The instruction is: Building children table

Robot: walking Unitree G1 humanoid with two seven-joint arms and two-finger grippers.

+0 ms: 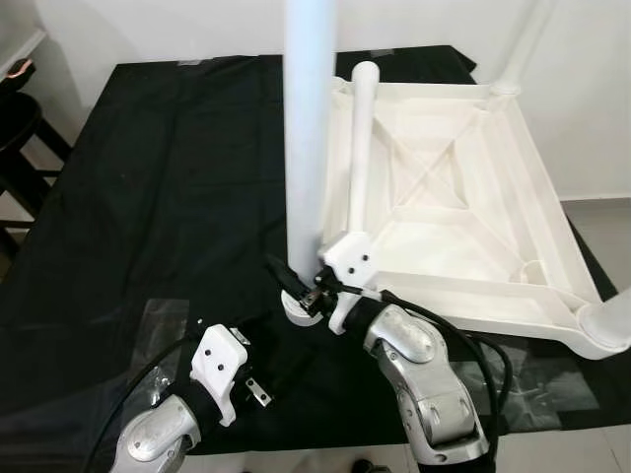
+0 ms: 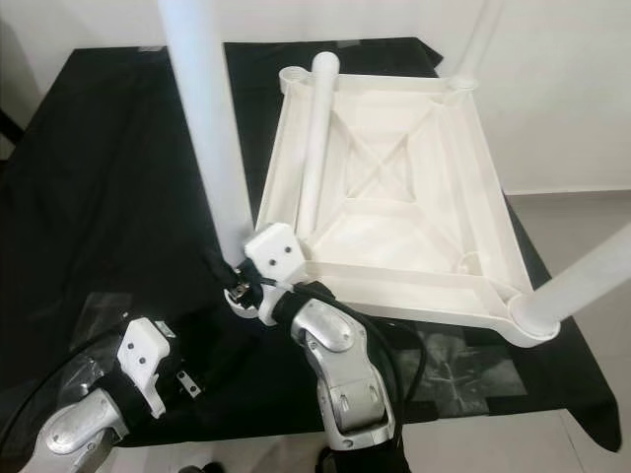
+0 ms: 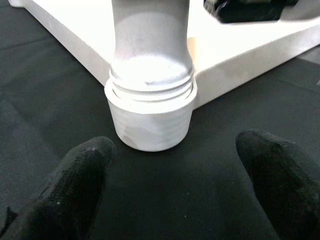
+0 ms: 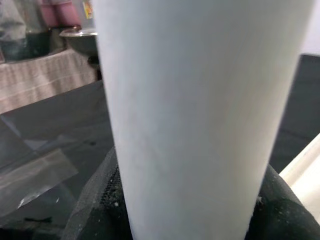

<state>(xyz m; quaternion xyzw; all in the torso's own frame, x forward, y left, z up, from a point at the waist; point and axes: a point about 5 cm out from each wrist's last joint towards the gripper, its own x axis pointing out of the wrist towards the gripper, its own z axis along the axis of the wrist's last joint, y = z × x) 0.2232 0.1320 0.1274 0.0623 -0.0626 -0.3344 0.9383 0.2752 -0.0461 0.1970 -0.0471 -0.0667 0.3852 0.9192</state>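
Observation:
The white tabletop (image 1: 493, 296) lies upside down on the black cloth. At its near left corner a white leg (image 1: 308, 118) stands upright, its threaded end in the round socket (image 3: 150, 120). My right gripper (image 1: 299, 288) is shut on this leg just above the socket, with black fingers (image 4: 97, 200) on both sides of it. Low on the cloth, my left gripper (image 3: 175, 200) is open and points at the socket from a short way off, touching nothing. A loose leg (image 1: 361, 148) lies inside the tabletop. Two more legs (image 1: 523, 49) (image 1: 616, 320) stand in the right-hand corners.
A dark stool (image 1: 15, 128) stands off the cloth's left edge. Patches of clear tape (image 1: 163, 320) lie on the cloth near my left arm. Tiled floor (image 1: 601, 217) shows at the right, beyond the tabletop. A cable (image 1: 493, 360) loops beside my right forearm.

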